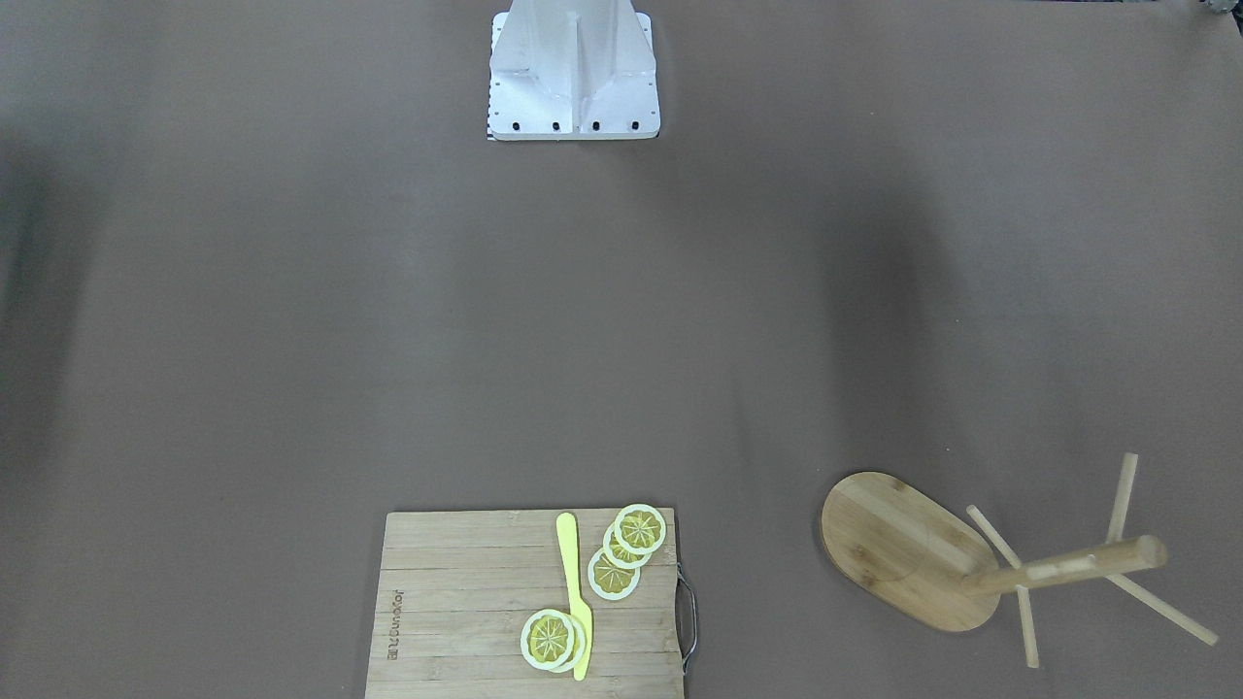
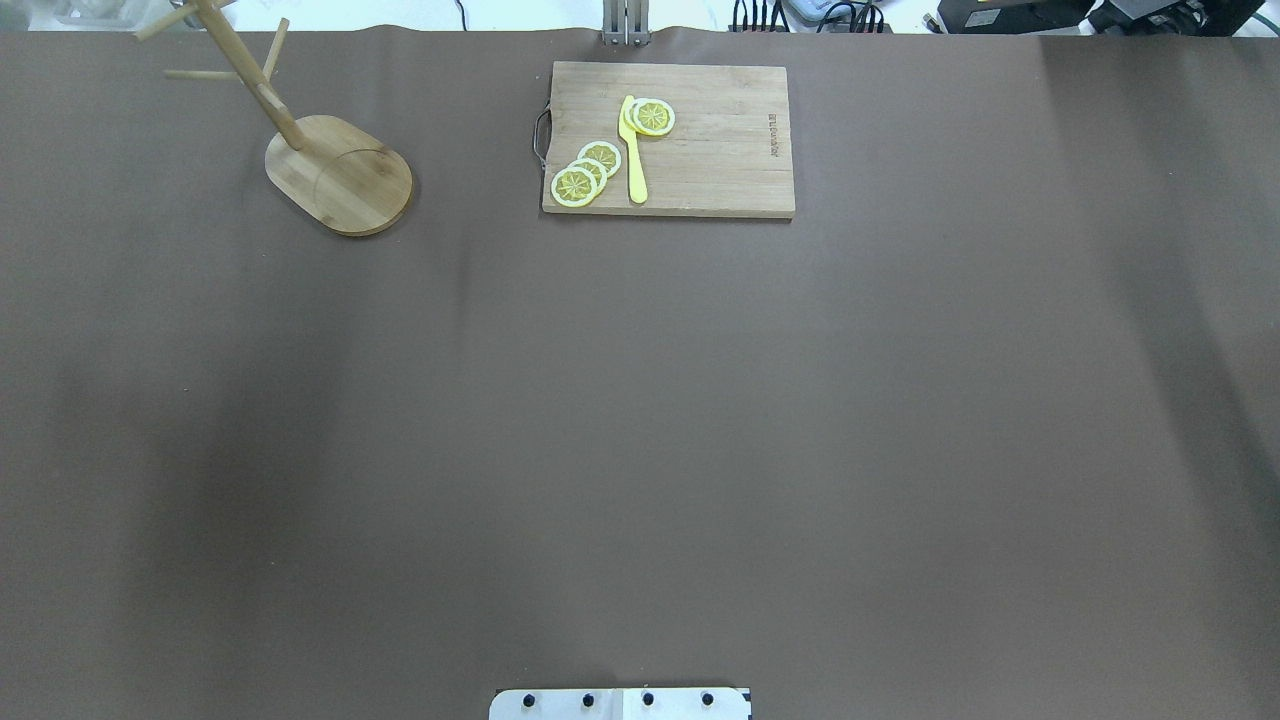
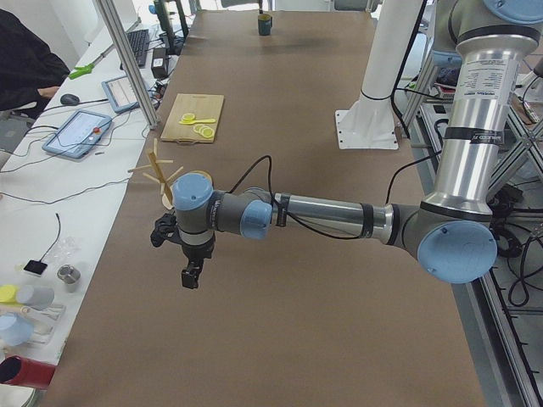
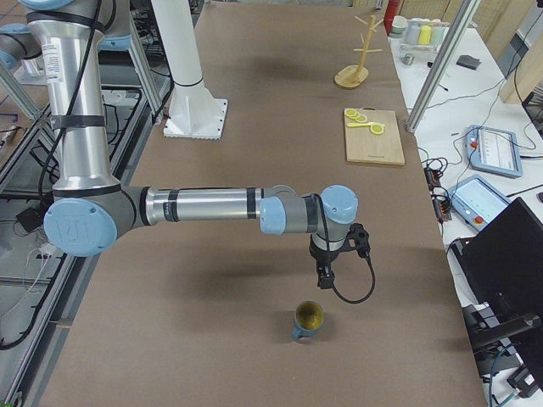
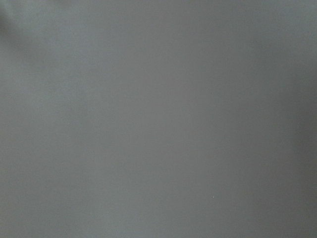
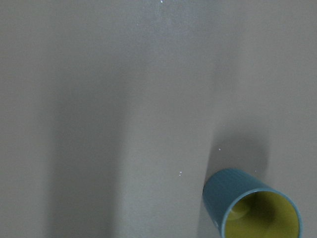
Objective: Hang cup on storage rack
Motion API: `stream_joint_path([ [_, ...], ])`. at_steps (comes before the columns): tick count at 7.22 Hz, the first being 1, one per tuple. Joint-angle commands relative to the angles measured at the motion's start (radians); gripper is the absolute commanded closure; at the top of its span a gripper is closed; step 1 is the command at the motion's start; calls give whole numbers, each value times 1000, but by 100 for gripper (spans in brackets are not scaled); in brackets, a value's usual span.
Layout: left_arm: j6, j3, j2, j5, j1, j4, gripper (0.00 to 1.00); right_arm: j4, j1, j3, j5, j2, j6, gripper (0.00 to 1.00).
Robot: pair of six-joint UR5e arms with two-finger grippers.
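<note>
The cup (image 4: 308, 320) stands upright on the brown table near the robot's right end, blue-grey with a yellow-green inside. It also shows at the lower right of the right wrist view (image 6: 247, 203) and far off in the exterior left view (image 3: 265, 24). The storage rack (image 2: 340, 175) stands at the far left corner, also in the front view (image 1: 913, 553). My right gripper (image 4: 325, 275) hangs above the table a little short of the cup. My left gripper (image 3: 192, 275) hangs over bare table near the rack (image 3: 165, 174). I cannot tell whether either is open or shut.
A slatted cutting board (image 2: 700, 140) with lemon slices (image 2: 585, 175) and a yellow knife (image 2: 633, 150) lies at the table's far edge, middle. The robot's white base plate (image 1: 573, 78) sits at the near edge. Operators' desks with tablets flank the far side.
</note>
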Motion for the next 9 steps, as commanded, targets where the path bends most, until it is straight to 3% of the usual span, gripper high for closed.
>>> stream_joint_path([
  [1, -3, -5, 1, -128, -2, 52, 1, 269, 54, -233, 15, 1, -67, 0],
  [2, -3, 0, 1, -129, -2, 53, 1, 328, 76, -293, 32, 21, -68, 0],
  [9, -4, 4, -2, -131, -2, 53, 1, 333, 81, -413, 39, 65, -72, 2],
])
